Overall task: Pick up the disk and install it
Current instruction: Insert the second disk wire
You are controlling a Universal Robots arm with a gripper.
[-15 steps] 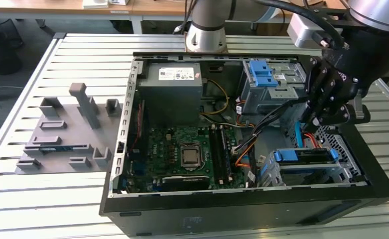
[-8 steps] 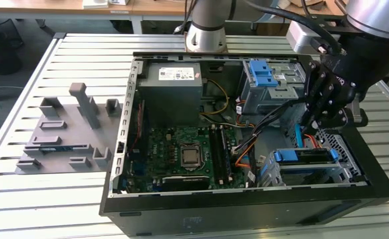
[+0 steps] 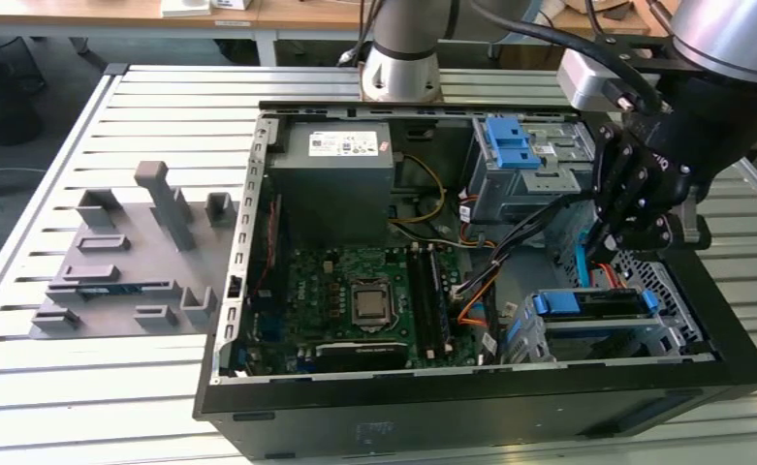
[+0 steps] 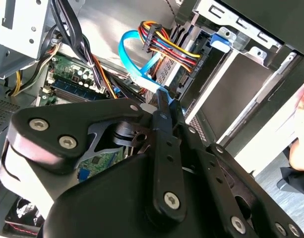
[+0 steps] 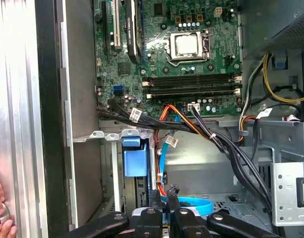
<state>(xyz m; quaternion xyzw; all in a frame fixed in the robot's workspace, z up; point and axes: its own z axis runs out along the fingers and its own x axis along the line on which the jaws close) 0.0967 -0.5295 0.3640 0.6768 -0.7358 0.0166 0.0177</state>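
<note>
The gripper (image 5: 164, 194) is hanging inside the case (image 3: 482, 412), its fingers (image 5: 156, 197) drawn almost together at the blue cable (image 5: 191, 202). Whether they are pinching it is unclear. Just beside them the disk (image 5: 134, 159) is sitting slotted in the drive bay, its blue carrier end showing. In the exterior view it (image 3: 591, 303) is lying below the gripper (image 3: 637, 218). Beyond, the motherboard (image 5: 186, 44) is lying flat on the case floor.

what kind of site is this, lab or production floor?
Probably a robotics lab bench: an open black desktop computer case lies on a slotted aluminium table, beside a grey plastic fixture block, with wooden desks behind.
</note>
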